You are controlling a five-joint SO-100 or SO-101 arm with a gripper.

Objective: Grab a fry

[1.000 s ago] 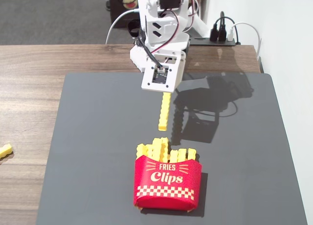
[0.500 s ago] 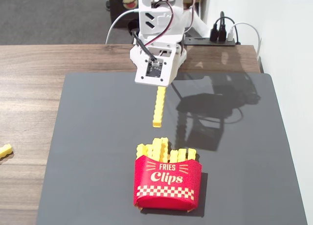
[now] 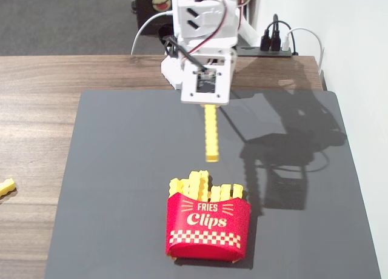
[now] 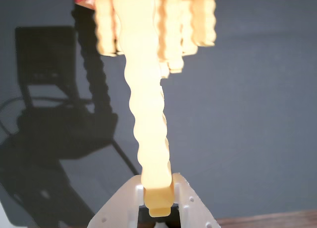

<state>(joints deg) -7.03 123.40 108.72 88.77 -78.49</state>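
So the biggest thing here is the dark grey mat (image 3: 121,188), which covers most of the wooden table (image 3: 36,79) in the fixed view. The white arm (image 3: 203,24) comes in from the far edge and leans forward over the far part of the mat, with its wrist block pointing down toward the camera and red and black wires looped across it. Its top is cut off by the frame, so you can't see the base or the upper joints at all. It throws a chunky shadow on the mat off to the right.

Near the front edge of the mat sits the red "Fries Clips" carton (image 3: 208,227), flat on its back, with a bunch of yellow fries poking out the top.

The gripper (image 4: 158,200) is clamped tight on one end of the fry (image 3: 211,133). In the wrist view the two white fingers (image 4: 185,200) pinch the fry's end from both sides, and the crinkly stick comes nearer to the camera as it reaches toward the carton. It's pretty blown out and blurry up close. In the fixed view the fry hangs out from under the wrist block, held above the mat, with its free end well short of the carton.

A short yellow stub (image 3: 6,187) lies on bare wood at the far left, partly cropped.
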